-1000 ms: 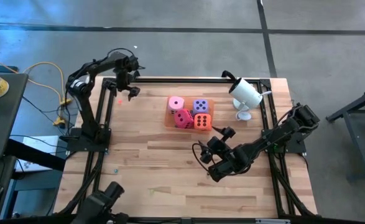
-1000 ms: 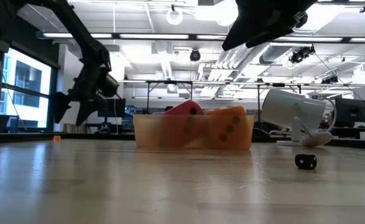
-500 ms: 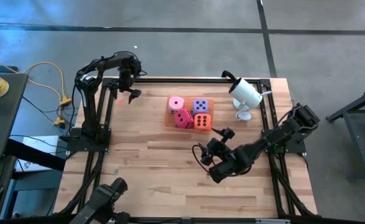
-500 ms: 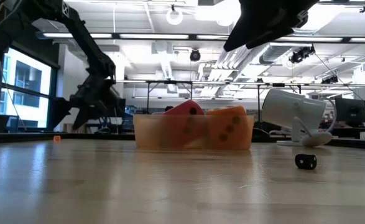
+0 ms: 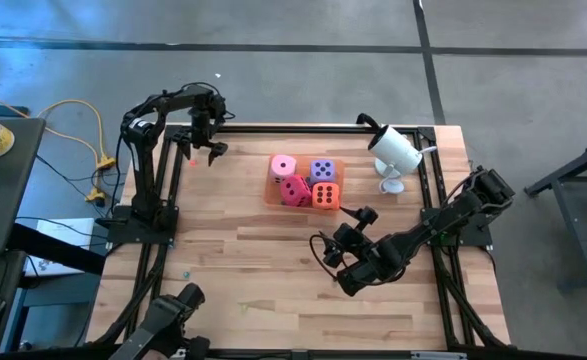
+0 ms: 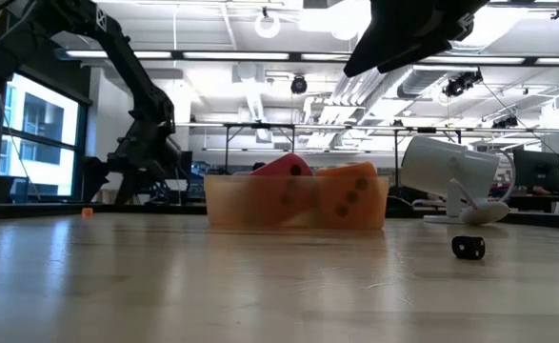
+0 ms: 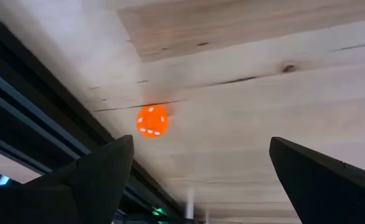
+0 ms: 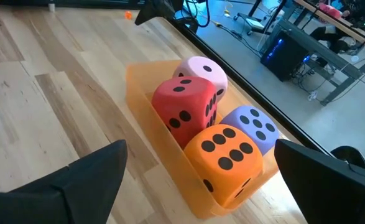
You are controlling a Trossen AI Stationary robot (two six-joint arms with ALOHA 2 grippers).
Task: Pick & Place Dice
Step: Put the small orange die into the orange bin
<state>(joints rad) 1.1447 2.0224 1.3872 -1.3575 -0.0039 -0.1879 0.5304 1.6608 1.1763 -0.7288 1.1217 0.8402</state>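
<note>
Four soft dice sit packed in a translucent orange tray (image 5: 273,196) at the table's far middle: pink (image 8: 201,71), red (image 8: 185,102), lavender (image 8: 252,124) and orange (image 8: 226,152). My right gripper (image 8: 201,155) stands open just short of the tray's near right side, aimed at the dice and touching nothing. My left gripper (image 7: 201,149) is open and low over the table's far left corner. A tiny orange die with white pips (image 7: 152,120) lies on the wood ahead of its fingers, apart from them.
A white camera-like device (image 5: 395,150) stands on the table right of the tray. A small black die (image 6: 468,248) lies on the wood near the right side. The table's dark frame rail (image 7: 39,118) runs close by the tiny orange die. Bare wood spreads over the near half.
My left gripper has sunk toward the table at the far left corner and tipped more steeply downward, staying open. My right gripper and the dice in the tray have kept still.
</note>
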